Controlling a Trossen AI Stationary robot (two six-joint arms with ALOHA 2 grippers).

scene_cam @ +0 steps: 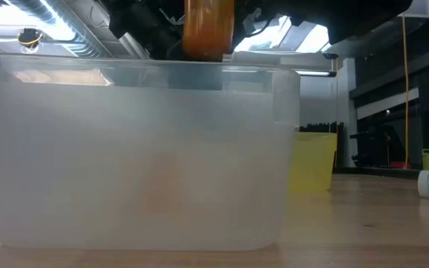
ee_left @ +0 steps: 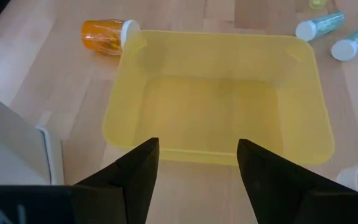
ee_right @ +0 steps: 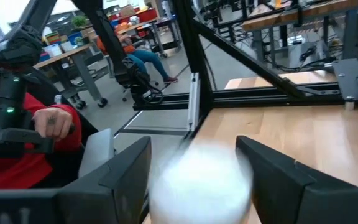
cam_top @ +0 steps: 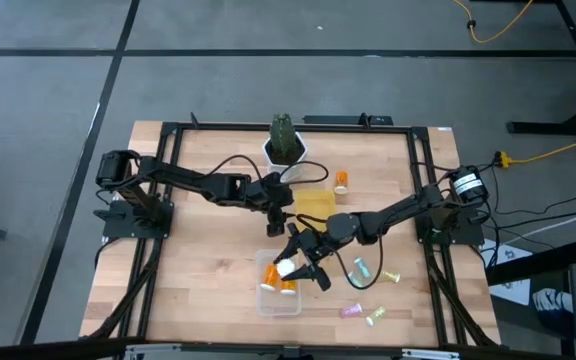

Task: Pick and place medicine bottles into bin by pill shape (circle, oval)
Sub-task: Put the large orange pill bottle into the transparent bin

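Note:
My right gripper (cam_top: 290, 267) is shut on an orange medicine bottle (scene_cam: 208, 30) with a white cap (cam_top: 286, 268), above the clear bin (cam_top: 278, 298). Something orange (cam_top: 270, 272) lies inside that bin. My left gripper (ee_left: 197, 168) is open and empty over the near wall of the empty yellow bin (ee_left: 219, 99), which also shows in the high view (cam_top: 316, 205). Loose bottles lie on their sides on the table: an orange one (cam_top: 341, 181), two pale green ones (cam_top: 361, 268) (cam_top: 391, 276), a pink one (cam_top: 351, 311) and two yellowish ones (cam_top: 376, 317). My right gripper pinches the orange bottle between its two fingers at the cap end (ee_right: 201, 180), coming from the side. The bottle hangs upright, cap up. Its orange body (scene_cam: 208, 37) hangs below the fingers, just above the clear bin's rim (scene_cam: 140, 67) and clear of it.
A white pot with a green plant (cam_top: 284, 145) stands at the table's far edge, behind the yellow bin. A dark frame runs around the table. A person in red (ee_right: 23, 155) sits beyond the table.

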